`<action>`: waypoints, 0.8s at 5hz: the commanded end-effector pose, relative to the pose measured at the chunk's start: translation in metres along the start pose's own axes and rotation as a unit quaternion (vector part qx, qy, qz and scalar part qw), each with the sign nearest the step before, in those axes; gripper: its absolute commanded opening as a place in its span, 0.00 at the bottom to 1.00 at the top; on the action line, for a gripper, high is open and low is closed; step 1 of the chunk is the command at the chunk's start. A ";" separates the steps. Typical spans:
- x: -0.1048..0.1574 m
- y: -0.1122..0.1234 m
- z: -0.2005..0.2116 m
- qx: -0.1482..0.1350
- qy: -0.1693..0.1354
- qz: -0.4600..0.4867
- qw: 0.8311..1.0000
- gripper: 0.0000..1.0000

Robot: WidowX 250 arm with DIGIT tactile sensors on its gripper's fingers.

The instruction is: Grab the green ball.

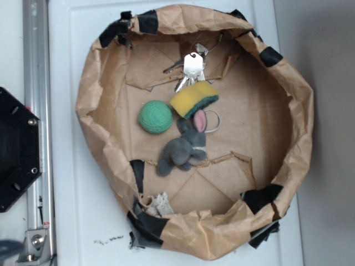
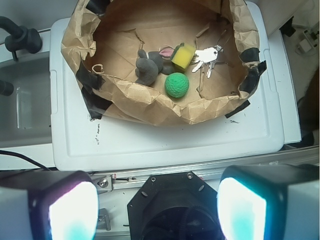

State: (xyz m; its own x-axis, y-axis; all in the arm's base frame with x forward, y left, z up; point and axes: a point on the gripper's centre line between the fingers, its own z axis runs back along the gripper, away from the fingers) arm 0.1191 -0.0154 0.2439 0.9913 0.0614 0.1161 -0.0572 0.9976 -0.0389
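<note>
Only the wrist view shows the gripper (image 2: 155,210), fingers spread, well short of the paper bowl (image 2: 150,107). Inside: ball (image 1: 155,117) beside sponge (image 1: 193,98), keys (image 1: 191,69), toy rabbit (image 1: 183,148).

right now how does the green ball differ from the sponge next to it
Shape: the green ball is round, the sponge is a rectangular block.
Colour: the ball is one teal green all over, the sponge is yellow with a dark green layer.
Surface: the ball looks knitted, the sponge looks smooth.
Shared: both lie on the floor of the paper basket, similar in width.
</note>
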 end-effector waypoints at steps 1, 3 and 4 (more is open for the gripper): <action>0.000 0.000 0.000 0.000 0.000 0.000 1.000 1.00; 0.094 0.033 -0.068 0.013 -0.058 0.000 0.998 1.00; 0.116 0.036 -0.107 0.032 -0.035 -0.017 0.999 1.00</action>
State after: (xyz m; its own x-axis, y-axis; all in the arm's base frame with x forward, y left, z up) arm 0.2410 0.0238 0.1372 0.9882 0.0221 0.1514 -0.0267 0.9992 0.0288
